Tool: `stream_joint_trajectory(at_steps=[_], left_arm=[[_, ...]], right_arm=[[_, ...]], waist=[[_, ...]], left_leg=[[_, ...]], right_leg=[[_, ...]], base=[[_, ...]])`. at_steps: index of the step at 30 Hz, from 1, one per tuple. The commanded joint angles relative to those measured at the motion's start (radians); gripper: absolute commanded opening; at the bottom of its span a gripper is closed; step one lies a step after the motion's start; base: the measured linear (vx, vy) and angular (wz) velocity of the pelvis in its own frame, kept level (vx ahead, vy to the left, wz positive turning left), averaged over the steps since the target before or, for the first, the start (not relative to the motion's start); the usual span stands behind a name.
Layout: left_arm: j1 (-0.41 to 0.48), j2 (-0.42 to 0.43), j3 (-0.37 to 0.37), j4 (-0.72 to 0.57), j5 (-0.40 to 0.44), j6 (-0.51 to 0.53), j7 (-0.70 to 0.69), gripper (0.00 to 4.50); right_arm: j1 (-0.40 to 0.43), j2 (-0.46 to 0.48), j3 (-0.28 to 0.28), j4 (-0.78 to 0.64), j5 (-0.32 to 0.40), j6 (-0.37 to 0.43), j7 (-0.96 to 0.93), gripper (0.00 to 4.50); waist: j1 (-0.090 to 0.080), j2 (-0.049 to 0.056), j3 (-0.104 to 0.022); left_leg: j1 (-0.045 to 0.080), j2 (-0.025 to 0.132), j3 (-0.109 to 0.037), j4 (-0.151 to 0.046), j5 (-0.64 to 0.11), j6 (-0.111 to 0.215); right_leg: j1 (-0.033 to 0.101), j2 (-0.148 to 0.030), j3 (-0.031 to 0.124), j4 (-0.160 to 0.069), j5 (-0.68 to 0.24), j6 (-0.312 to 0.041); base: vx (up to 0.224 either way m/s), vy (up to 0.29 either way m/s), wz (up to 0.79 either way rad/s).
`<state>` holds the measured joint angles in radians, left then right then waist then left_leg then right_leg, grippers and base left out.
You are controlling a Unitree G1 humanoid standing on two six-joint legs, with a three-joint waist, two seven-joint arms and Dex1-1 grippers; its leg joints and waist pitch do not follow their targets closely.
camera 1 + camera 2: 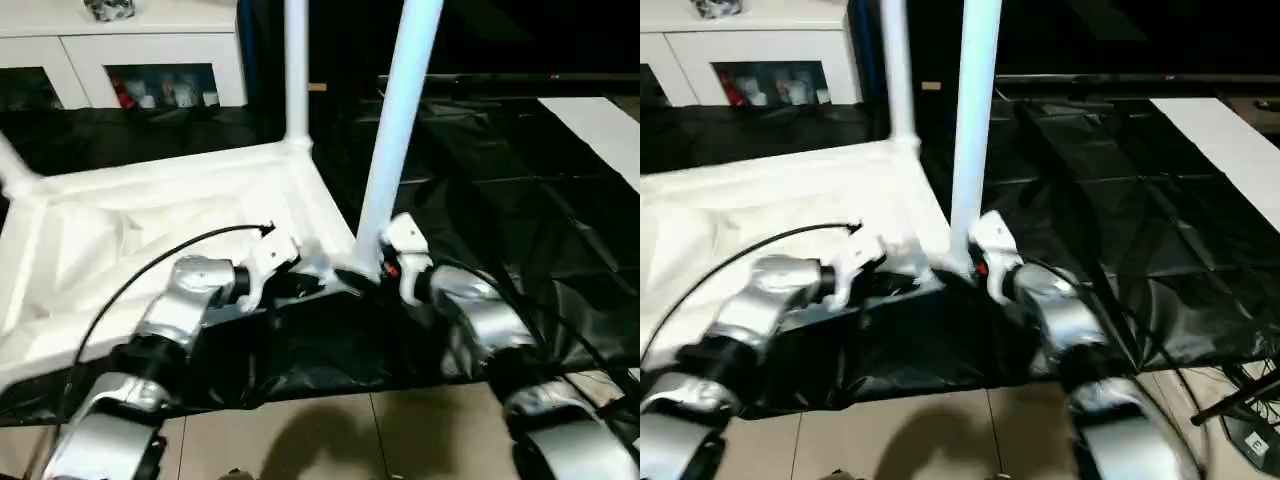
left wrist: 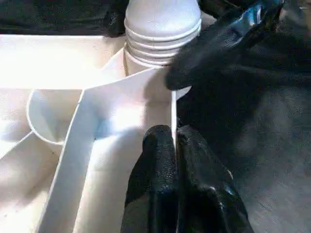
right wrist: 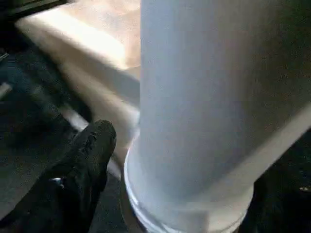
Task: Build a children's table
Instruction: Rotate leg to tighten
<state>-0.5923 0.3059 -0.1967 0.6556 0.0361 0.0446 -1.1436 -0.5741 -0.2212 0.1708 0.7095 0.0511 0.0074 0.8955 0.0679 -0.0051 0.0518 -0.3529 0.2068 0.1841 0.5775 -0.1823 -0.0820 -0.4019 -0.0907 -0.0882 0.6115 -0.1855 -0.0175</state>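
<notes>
The children's table top lies upside down on a black sheet, its ribbed underside facing up. One white leg stands in the near right corner socket, a second leg rises from the far corner, and a third pokes in at the left edge. My left gripper is shut on the thin rim wall of the top, just beside the near leg's socket. My right gripper sits around the base of the near leg; one finger stands a little off the tube.
A white glass-door cabinet stands at the back left. The black sheet covers the work table to the right, with a white panel at its far right. Tiled floor lies in front. A black cable arcs over my left forearm.
</notes>
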Motion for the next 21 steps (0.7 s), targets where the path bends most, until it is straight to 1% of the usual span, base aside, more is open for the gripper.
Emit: stream_joint_trajectory(at_steps=[1,2,3,4,5,6,7,8,9,10,13,14,15,19,21], left_arm=[[0.002,-0.021,-0.040,-0.038,-0.044,-0.016,-0.086,0.00],[0.001,-0.011,-0.036,-0.036,-0.048,-0.010,-0.109,0.00],[0.000,-0.008,-0.035,-0.035,-0.050,-0.008,-0.118,0.00],[-0.002,-0.003,-0.034,-0.032,-0.050,-0.009,-0.129,0.00],[-0.004,0.006,-0.034,-0.027,-0.052,-0.011,-0.153,0.00],[-0.006,0.012,-0.033,-0.024,-0.054,-0.009,-0.170,0.00],[-0.009,0.017,-0.032,-0.020,-0.056,-0.011,-0.188,0.00],[-0.009,0.017,-0.032,-0.020,-0.056,-0.011,-0.188,0.00],[-0.013,0.022,-0.033,-0.014,-0.057,-0.013,-0.200,0.00],[-0.016,0.027,-0.038,-0.012,-0.061,-0.012,-0.214,0.00],[-0.019,0.031,-0.046,-0.010,-0.066,-0.010,-0.230,0.00],[-0.019,0.031,-0.046,-0.010,-0.066,-0.010,-0.230,0.00],[-0.019,0.031,-0.045,-0.010,-0.065,-0.010,-0.232,0.00],[-0.015,0.022,-0.033,-0.011,-0.071,-0.005,-0.225,0.00],[-0.015,0.005,-0.023,-0.011,-0.061,0.002,-0.171,0.00]], right_arm=[[0.018,-0.002,0.076,-0.043,0.022,-0.019,0.140,3.89],[0.024,-0.019,0.081,-0.057,0.030,-0.017,0.185,3.89],[0.026,-0.027,0.084,-0.063,0.033,-0.015,0.205,3.89],[0.029,-0.035,0.087,-0.070,0.036,-0.013,0.228,3.73],[0.035,-0.050,0.093,-0.085,0.039,-0.007,0.272,3.73],[0.038,-0.060,0.098,-0.095,0.042,-0.001,0.302,3.56],[0.041,-0.069,0.102,-0.103,0.043,0.002,0.332,3.56],[0.041,-0.069,0.102,-0.103,0.043,0.002,0.332,3.53],[0.042,-0.075,0.104,-0.106,0.044,0.003,0.351,3.36],[0.041,-0.079,0.108,-0.106,0.046,0.003,0.365,3.36],[0.040,-0.083,0.115,-0.102,0.046,0.003,0.381,3.11],[0.040,-0.083,0.115,-0.102,0.046,0.003,0.381,3.05],[0.041,-0.084,0.117,-0.102,0.046,0.002,0.384,2.89],[0.048,-0.079,0.111,-0.115,0.047,0.013,0.399,2.76],[0.050,-0.064,0.098,-0.117,0.048,0.024,0.376,2.74]], waist=[[0.005,-0.008,-0.063],[0.008,-0.007,-0.063],[0.011,-0.007,-0.062],[0.013,-0.008,-0.063],[0.014,-0.008,-0.062],[0.017,-0.009,-0.061],[0.020,-0.008,-0.063],[0.021,-0.008,-0.063],[0.022,-0.009,-0.063],[0.023,-0.009,-0.064],[0.022,-0.009,-0.064],[0.023,-0.009,-0.064],[0.023,-0.009,-0.064],[0.023,-0.009,-0.064],[0.023,-0.012,-0.065]], left_leg=[[-0.001,0.028,-0.002,-0.059,-0.185,0.076],[0.000,0.029,-0.002,-0.059,-0.188,0.077],[0.000,0.030,-0.001,-0.059,-0.188,0.078],[-0.001,0.029,-0.002,-0.059,-0.190,0.075],[0.000,0.029,-0.002,-0.060,-0.194,0.074],[0.001,0.029,-0.002,-0.059,-0.197,0.074],[0.001,0.030,-0.002,-0.059,-0.188,0.073],[0.000,0.030,-0.002,-0.059,-0.186,0.072],[0.001,0.030,-0.003,-0.059,-0.183,0.072],[0.001,0.029,-0.003,-0.059,-0.180,0.071],[0.000,0.029,-0.003,-0.059,-0.175,0.070],[0.000,0.029,-0.003,-0.059,-0.176,0.070],[0.001,0.029,-0.003,-0.059,-0.174,0.070],[0.000,0.029,-0.003,-0.059,-0.174,0.068],[0.000,0.030,-0.003,-0.058,-0.165,0.070]], right_leg=[[0.056,-0.056,0.052,-0.070,-0.168,-0.229],[0.056,-0.056,0.052,-0.071,-0.175,-0.229],[0.054,-0.057,0.053,-0.070,-0.179,-0.228],[0.055,-0.057,0.053,-0.070,-0.188,-0.228],[0.053,-0.056,0.052,-0.072,-0.198,-0.226],[0.054,-0.056,0.052,-0.073,-0.209,-0.221],[0.053,-0.058,0.054,-0.071,-0.200,-0.223],[0.053,-0.057,0.053,-0.070,-0.196,-0.224],[0.053,-0.057,0.053,-0.069,-0.192,-0.226],[0.054,-0.057,0.053,-0.069,-0.189,-0.228],[0.053,-0.057,0.052,-0.068,-0.181,-0.232],[0.054,-0.057,0.052,-0.068,-0.181,-0.232],[0.053,-0.057,0.052,-0.067,-0.179,-0.234],[0.054,-0.057,0.052,-0.068,-0.185,-0.230],[0.055,-0.057,0.052,-0.066,-0.175,-0.231]], base=[[0.000,0.000,0.00],[0.000,0.000,0.00],[0.000,0.000,0.00],[0.000,0.000,0.00],[0.000,0.000,0.00],[0.000,0.000,0.00],[0.000,0.000,0.00],[0.000,0.000,0.00],[0.000,0.000,0.00],[0.000,0.000,0.00],[0.000,0.000,0.00],[0.000,0.000,0.00],[0.000,0.000,0.00],[0.000,0.000,0.00],[0.000,0.000,0.00]])
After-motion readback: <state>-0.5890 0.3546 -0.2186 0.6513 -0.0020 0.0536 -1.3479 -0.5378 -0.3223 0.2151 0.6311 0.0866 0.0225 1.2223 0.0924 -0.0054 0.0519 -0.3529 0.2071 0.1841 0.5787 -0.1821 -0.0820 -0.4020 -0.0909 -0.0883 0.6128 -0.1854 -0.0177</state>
